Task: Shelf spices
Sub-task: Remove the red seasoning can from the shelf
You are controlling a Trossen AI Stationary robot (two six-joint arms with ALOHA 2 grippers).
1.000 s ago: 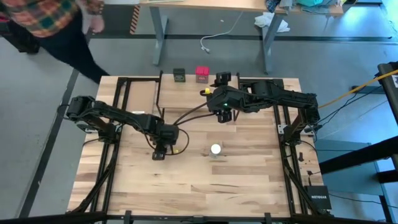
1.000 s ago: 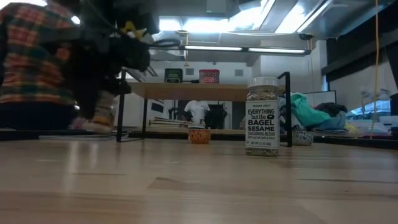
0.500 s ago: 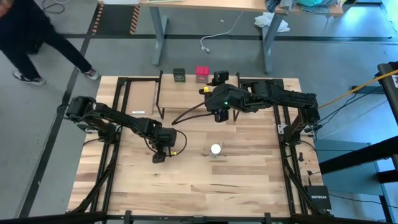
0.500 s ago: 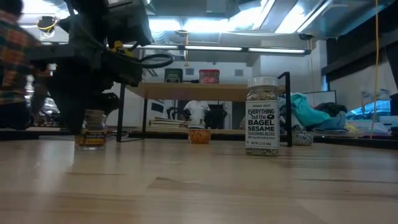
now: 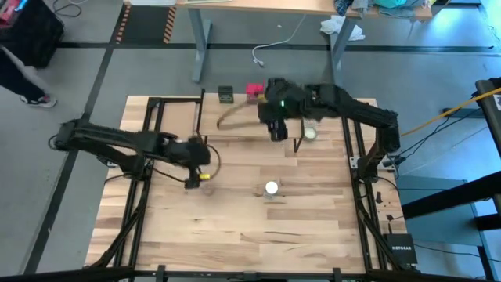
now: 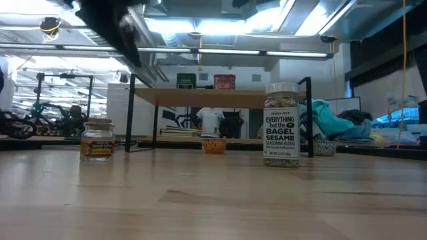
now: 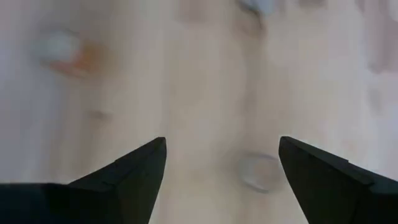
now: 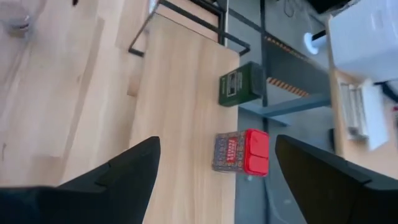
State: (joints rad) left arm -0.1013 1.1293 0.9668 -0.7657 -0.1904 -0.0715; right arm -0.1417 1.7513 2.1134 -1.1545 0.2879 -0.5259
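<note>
High view first, taking the shelf (image 5: 235, 129) as the mark. Left of it and nearer the table's front, the left gripper (image 5: 191, 182) hangs above the plank table (image 5: 235, 243), close by the tan-grey round jar (image 6: 97, 139). In the low view that jar stands upright on the planks, alone, nothing touching it. The left wrist view shows the fingers spread wide with nothing between them, only blurred wood and a faint round shape below.

Further right, in front of the shelf, the clear white-lidded jar (image 5: 271, 188) stands upright on the table, well apart from the tan-grey one. A small orange pot (image 6: 213, 145) shows in the low view beneath the shelf.

On the shelf, at its far edge, sit the dark square tin (image 8: 239, 83) and the red square box (image 8: 242, 152), side by side and apart. The right gripper (image 5: 277, 131) hovers over the shelf's right part, fingers open and empty.

Two spices look shelved, the rest are left on the table. I judge the next move to be a fresh pick: one arm must come down over a jar, straddle it and close, then lift clear of the shelf's edge and black legs.
</note>
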